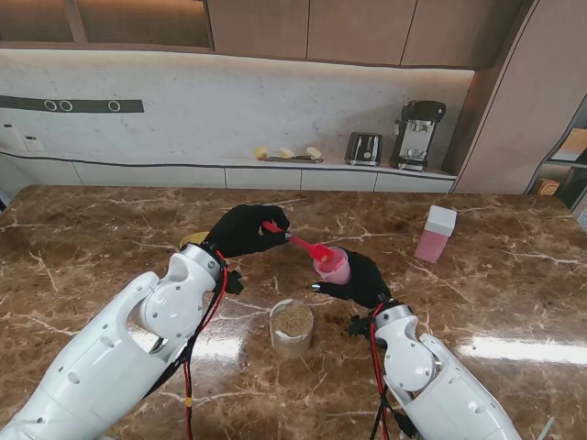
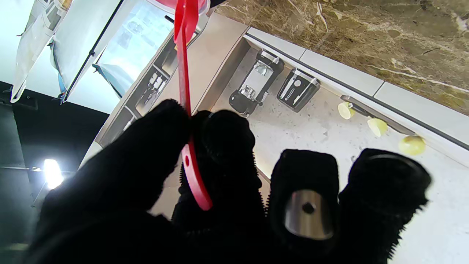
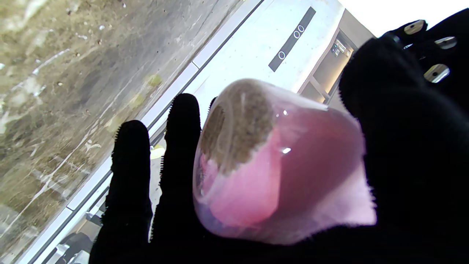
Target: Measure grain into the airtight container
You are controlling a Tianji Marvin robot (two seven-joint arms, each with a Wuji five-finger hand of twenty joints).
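Grain shows in two places: a clear jar standing on the marble table close in front of me, brown to near its rim, and a pink container held up off the table by the right hand. That hand is wrapped around the container, fingers on one side and thumb on the other; the right wrist view shows a small patch of brown grain lying against its translucent pink wall.

The left hand pinches the handle of a red scoop between thumb and forefinger, the other fingers loosely curled. The scoop's long axis runs from that hand toward my right and slightly nearer to me, and its bowl end sits right at the container's mouth. Whether the bowl holds grain I cannot tell.

So the container lies to the right of the left hand, at the far end of the scoop, touching or nearly so. The jar stands nearer to me, between the two arms, apart from both hands.

A pink box with a white lid stands well apart on the right.
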